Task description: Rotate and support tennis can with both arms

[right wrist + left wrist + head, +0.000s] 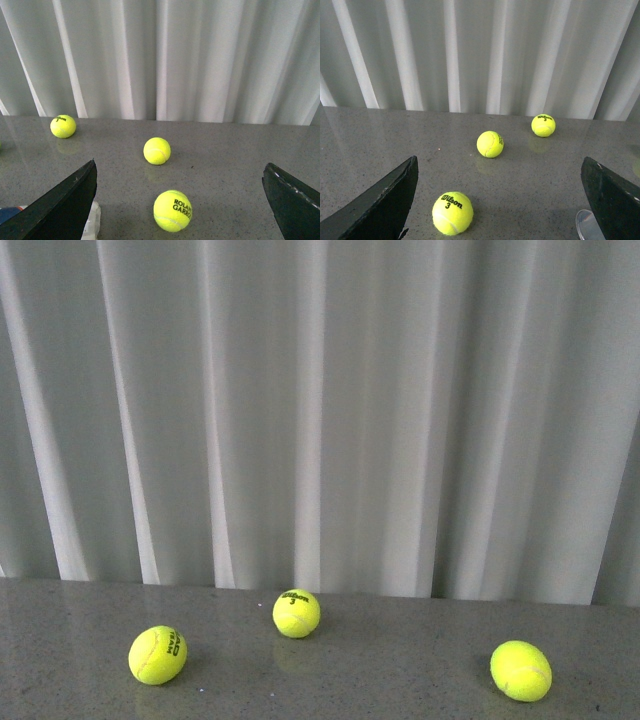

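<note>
The tennis can shows only in slivers. A clear, silver-rimmed edge (588,226) lies by one finger in the left wrist view. A white piece with a bit of blue (92,220) lies by one finger in the right wrist view. The can is out of the front view, and so are both arms. My left gripper (499,165) is open and empty, its black fingers (385,200) wide apart over the table. My right gripper (180,166) is open and empty too, its fingers (292,200) wide apart.
Three yellow tennis balls lie on the grey speckled table (380,680): left (158,654), middle (296,613), right (520,670). A Wilson ball (452,213) lies between the left fingers, a Roland Garros ball (172,210) between the right fingers. A white curtain (320,410) hangs behind.
</note>
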